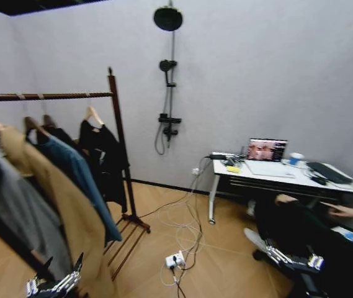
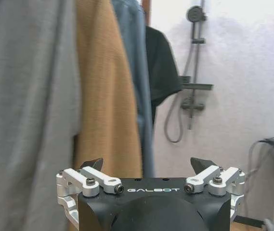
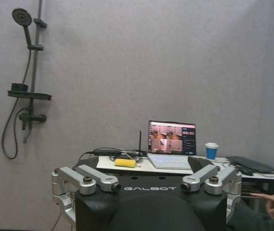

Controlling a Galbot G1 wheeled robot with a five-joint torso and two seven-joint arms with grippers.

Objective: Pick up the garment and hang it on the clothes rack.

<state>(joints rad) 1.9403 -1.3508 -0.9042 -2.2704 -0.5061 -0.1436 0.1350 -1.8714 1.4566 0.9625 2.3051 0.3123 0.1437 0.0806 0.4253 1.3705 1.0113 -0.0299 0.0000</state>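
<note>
The garment (image 1: pixel 80 171), a dark teal top on a wooden hanger, hangs from the top bar of the clothes rack (image 1: pixel 46 96), between a tan coat (image 1: pixel 58 205) and a black T-shirt (image 1: pixel 105 155). In the left wrist view the garment (image 2: pixel 132 72) is a blue-green strip beyond the tan coat (image 2: pixel 105 96). My left gripper (image 1: pixel 63 266) (image 2: pixel 146 166) is low, right in front of the hanging clothes, open and holding nothing. Off to the right, my right gripper (image 1: pixel 295 259) (image 3: pixel 144 166) points toward the desk, also open and holding nothing.
A grey hoodie (image 1: pixel 8 198) hangs nearest on the rack. A shower fixture (image 1: pixel 169 81) is mounted on the back wall. A white desk (image 1: pixel 288 180) with a laptop (image 1: pixel 266 149) stands at the right. Cables and a power strip (image 1: pixel 175 261) lie on the wooden floor.
</note>
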